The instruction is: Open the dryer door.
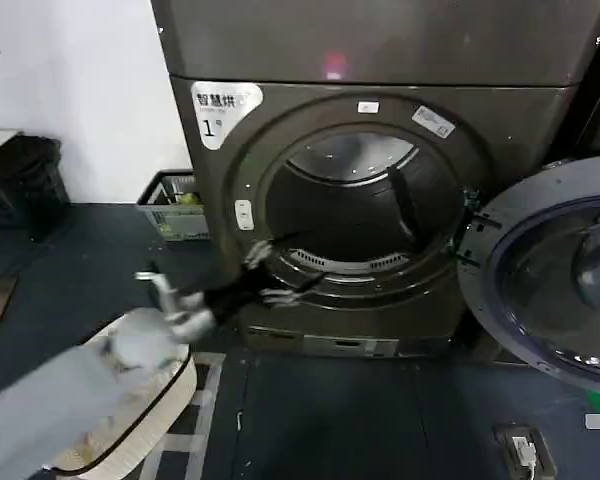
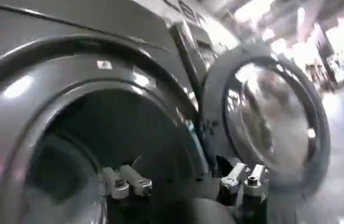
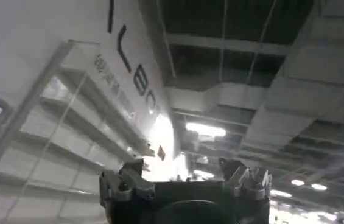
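Dryer door (image 1: pixel 550 275) swung wide; left pincer (image 1: pixel 270 272) gapes at drum mouth.

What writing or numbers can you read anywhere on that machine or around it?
"1" on the white sticker at the dryer's upper left; the characters above it read "智慧烘".
Small white labels above the drum opening: too small to read.
Dark letters on the white wall panel, right wrist view: not legible.

Our left arm (image 1: pixel 40 410) wears a pale grey sleeve ending in a black wrist. Its tool (image 1: pixel 270 272) carries slim black fingertips on silvery, screw-fastened links (image 2: pixel 126 182); the right tool (image 3: pixel 187 182) looks black, perhaps metal-edged.
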Controlling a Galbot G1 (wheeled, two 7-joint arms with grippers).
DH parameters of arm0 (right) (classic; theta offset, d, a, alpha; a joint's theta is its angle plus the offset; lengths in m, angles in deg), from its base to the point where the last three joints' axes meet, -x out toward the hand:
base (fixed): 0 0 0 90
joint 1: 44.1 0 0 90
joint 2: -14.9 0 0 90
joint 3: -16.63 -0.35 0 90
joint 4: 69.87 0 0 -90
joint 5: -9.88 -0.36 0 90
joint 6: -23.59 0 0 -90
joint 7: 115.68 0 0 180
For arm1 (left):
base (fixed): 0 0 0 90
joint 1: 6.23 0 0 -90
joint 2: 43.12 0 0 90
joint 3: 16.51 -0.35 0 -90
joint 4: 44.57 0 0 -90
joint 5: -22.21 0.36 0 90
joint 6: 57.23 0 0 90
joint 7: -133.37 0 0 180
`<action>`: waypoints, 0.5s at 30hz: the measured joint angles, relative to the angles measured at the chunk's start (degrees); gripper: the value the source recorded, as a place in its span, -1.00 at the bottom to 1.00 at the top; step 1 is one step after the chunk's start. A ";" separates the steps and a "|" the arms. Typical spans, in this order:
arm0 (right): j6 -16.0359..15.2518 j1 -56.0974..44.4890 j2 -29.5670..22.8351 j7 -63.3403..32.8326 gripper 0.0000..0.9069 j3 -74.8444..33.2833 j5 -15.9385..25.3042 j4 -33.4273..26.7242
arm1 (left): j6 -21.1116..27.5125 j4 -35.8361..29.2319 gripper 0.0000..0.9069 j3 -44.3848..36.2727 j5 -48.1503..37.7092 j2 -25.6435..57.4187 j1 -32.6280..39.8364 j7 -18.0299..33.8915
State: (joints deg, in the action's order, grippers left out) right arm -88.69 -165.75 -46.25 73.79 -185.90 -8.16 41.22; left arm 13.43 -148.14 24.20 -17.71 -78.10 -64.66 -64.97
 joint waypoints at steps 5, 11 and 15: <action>1.28 0.99 0.41 0.28 1.00 0.43 1.11 -0.88 | 0.90 2.23 1.00 -0.07 3.92 10.55 -0.88 0.79; -0.76 3.00 1.18 -0.22 1.00 2.15 1.68 -0.06 | 8.51 4.53 1.00 2.27 8.71 19.16 -3.55 1.15; -0.51 4.00 1.05 -0.08 1.00 3.24 1.75 -0.32 | 15.71 2.73 1.00 10.52 13.26 24.29 -12.08 -3.01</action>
State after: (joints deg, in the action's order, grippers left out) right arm -89.20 -161.75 -45.20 73.70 -182.66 -6.41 40.89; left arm 29.14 -145.41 34.72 -4.45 -53.80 -76.74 -67.98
